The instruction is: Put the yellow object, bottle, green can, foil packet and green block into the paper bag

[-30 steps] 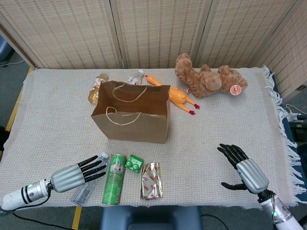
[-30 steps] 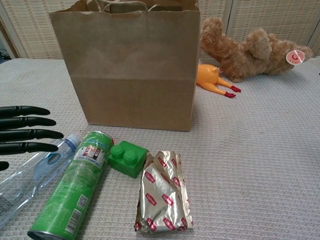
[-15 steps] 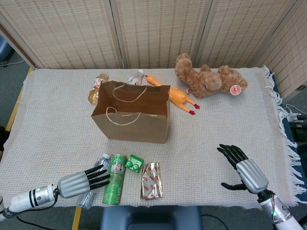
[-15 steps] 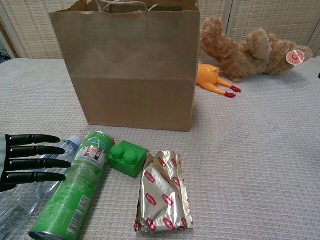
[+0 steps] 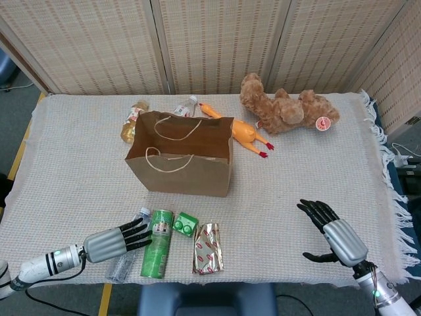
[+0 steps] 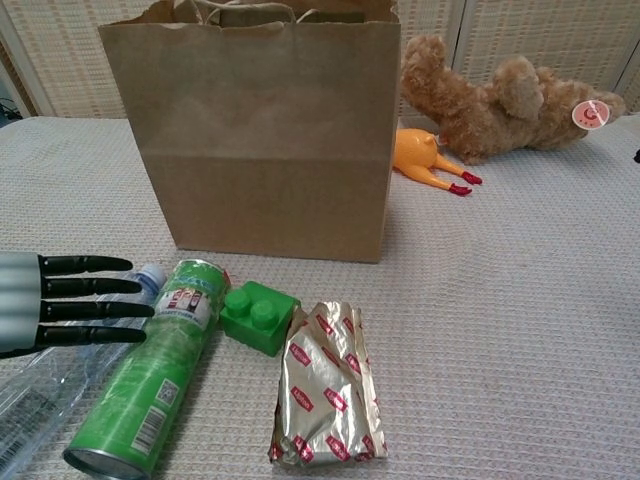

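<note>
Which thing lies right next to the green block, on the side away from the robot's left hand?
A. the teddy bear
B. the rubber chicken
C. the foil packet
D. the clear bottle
C. In the chest view the foil packet lies just beside the green block, while the green can lies between the block and the left hand.

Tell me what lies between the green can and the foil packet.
The green block sits between the green can and the foil packet, near their upper ends; the chest view shows it best.
</note>
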